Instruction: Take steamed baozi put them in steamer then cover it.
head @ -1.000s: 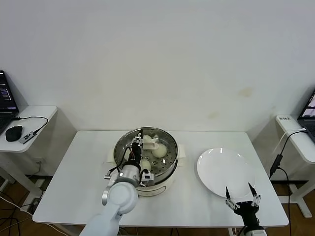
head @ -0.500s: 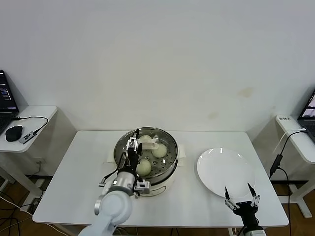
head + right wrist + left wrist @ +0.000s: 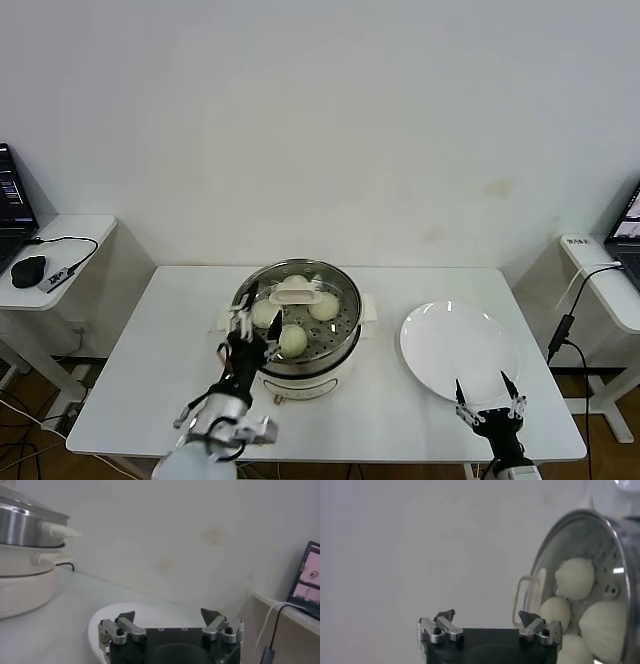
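The steamer [image 3: 335,352] stands mid-table, a steel pot on a cream base. The cover [image 3: 293,295], clear glass with a cream bar handle, lies on top of it. Through the glass I see several steamed baozi [image 3: 323,306] on the perforated tray. My left gripper [image 3: 252,335] hovers open and empty at the pot's near-left side, clear of the handle. In the left wrist view the cover [image 3: 560,545] and baozi [image 3: 575,577] lie beyond the open left gripper [image 3: 486,615]. My right gripper [image 3: 485,395] waits open over the near rim of the plate; the right wrist view shows this gripper [image 3: 168,614] empty.
A bare white plate [image 3: 450,335] lies right of the steamer; its rim [image 3: 150,611] shows under my right gripper. A side table at the left carries a mouse [image 3: 28,270] and cables. Another side table with a laptop stands at the right.
My left gripper opened, let go of the cover's handle and drew back toward the table's near-left. The cover stays on the steamer. The right arm has not moved.
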